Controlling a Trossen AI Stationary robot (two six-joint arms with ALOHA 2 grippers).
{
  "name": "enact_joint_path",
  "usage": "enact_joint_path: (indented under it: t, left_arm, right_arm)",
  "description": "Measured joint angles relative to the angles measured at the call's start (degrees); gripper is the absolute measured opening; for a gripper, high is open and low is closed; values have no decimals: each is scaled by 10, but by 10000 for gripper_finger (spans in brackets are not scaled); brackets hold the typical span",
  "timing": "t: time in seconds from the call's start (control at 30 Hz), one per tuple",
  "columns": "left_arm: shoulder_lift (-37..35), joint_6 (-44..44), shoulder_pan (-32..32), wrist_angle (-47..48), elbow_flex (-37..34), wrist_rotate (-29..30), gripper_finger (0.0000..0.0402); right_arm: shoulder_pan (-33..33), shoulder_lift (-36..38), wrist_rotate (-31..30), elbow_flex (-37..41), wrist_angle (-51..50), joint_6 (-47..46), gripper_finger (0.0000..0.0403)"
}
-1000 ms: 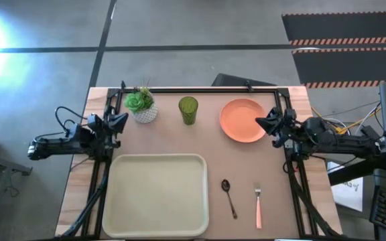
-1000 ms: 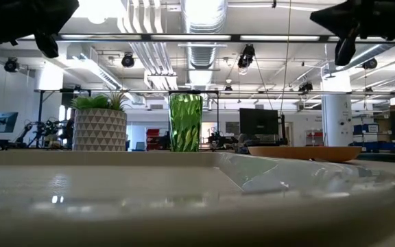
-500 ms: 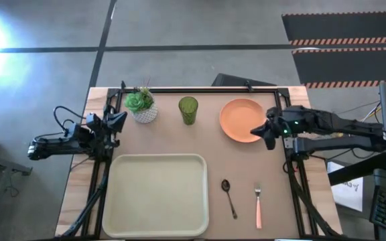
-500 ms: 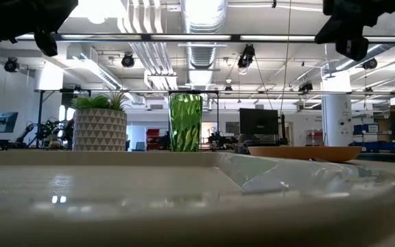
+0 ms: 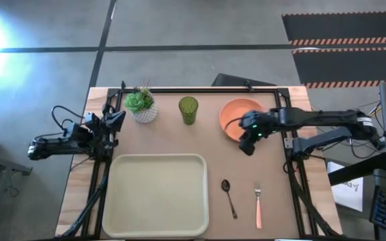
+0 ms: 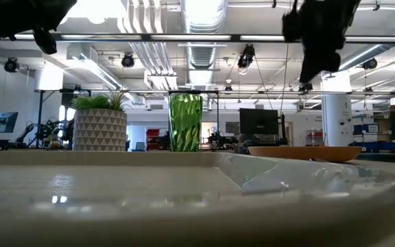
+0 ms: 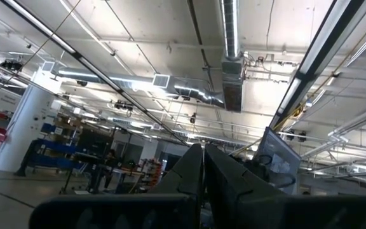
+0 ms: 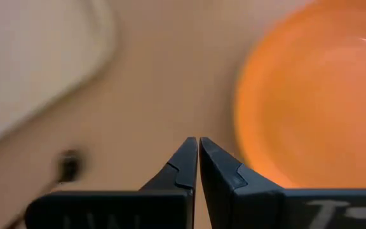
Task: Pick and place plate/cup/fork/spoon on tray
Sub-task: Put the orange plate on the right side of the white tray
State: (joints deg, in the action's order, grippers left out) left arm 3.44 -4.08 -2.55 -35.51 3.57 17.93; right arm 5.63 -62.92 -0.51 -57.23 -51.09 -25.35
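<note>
The salmon-orange plate (image 5: 238, 118) lies flat on the table at the far right. The olive-green cup (image 5: 187, 110) stands upright left of it. The dark spoon (image 5: 228, 196) and the pink-handled fork (image 5: 258, 206) lie near the front right. The cream-white tray (image 5: 158, 195) lies at the front left. My right gripper (image 8: 198, 147) is shut and empty, above the table at the plate's near edge (image 5: 248, 144). My left gripper (image 7: 203, 152) is shut and empty at the table's left edge (image 5: 116, 120), pointing up into the room.
A white pot with a green plant (image 5: 141, 106) stands at the far left, beside the cup. Bare table lies between the tray and the plate. Black frame rails (image 5: 200, 89) run along the far and side edges.
My right gripper has moved from the table's right edge toward the left, out over the plate's near edge, and has tipped down toward the table. It has stayed shut. Nothing on the table has moved.
</note>
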Motion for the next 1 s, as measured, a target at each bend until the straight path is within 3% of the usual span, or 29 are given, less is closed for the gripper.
enact_joint_path:
  t: [0.1,0.27,0.7,1.0]
  left_arm:
    - [2,0,0,0,0,0,0]
    - [1,0,0,0,0,0,0]
    - [2,0,0,0,0,-1,0]
    - [1,-1,0,1,0,-13,0]
  right_arm:
    - [0,-32,-38,-15,-50,5,9]
    - [0,-99,-40,-30,-62,35,15]
    - [0,-272,-41,-44,-32,99,136]
    - [5,-329,-41,-44,32,127,154]
